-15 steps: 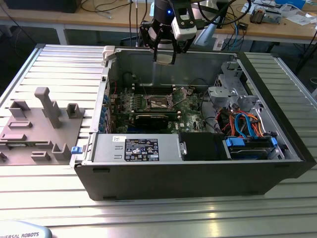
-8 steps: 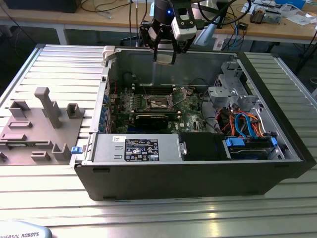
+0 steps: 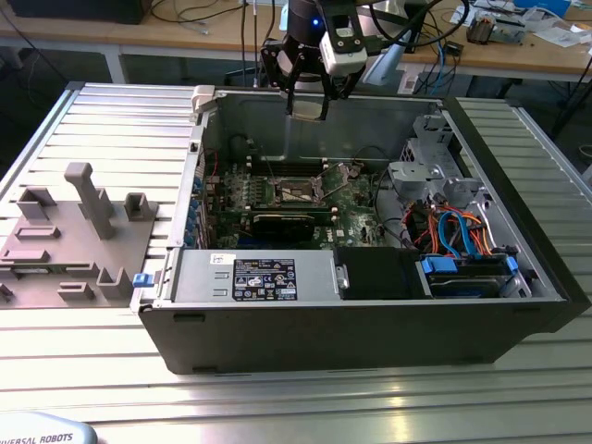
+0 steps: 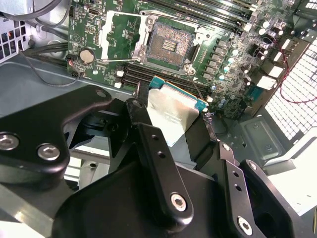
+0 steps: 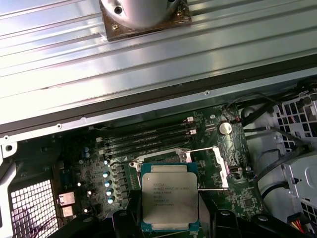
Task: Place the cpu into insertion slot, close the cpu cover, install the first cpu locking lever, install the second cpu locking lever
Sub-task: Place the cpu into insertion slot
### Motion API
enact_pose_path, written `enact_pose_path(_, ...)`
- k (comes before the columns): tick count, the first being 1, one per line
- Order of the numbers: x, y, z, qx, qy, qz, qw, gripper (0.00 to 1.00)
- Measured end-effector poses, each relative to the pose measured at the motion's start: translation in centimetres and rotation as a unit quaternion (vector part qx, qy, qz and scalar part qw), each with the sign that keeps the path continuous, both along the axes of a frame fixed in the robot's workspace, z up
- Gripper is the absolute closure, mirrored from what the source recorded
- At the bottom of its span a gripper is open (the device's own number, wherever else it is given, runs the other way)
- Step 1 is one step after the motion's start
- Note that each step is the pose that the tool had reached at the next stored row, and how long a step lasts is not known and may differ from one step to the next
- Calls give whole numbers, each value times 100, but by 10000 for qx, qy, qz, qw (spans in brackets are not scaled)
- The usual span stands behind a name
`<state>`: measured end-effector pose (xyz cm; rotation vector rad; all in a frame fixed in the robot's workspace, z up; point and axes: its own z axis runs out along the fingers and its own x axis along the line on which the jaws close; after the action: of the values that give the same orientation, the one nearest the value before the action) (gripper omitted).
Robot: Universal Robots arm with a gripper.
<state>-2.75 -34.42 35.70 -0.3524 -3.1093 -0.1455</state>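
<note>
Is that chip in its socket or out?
Out: the tool holds the cpu above the board; the slot is bare, its cover flipped open.

My black gripper point(image 3: 308, 106) and wrist, up close.
My fingers point(image 4: 159, 163) are matte black linkage bars with rounded ends, pinned by silvery screws point(image 4: 179, 202); a white block point(image 3: 343, 54) sits on my wrist beside a small blue light point(image 3: 317, 21) and black cables point(image 3: 396, 30).
</note>
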Motion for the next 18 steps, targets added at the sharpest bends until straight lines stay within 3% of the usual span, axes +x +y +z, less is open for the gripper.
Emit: enact_pose_path(18,0,0,0,0,0,-103,9999,46)
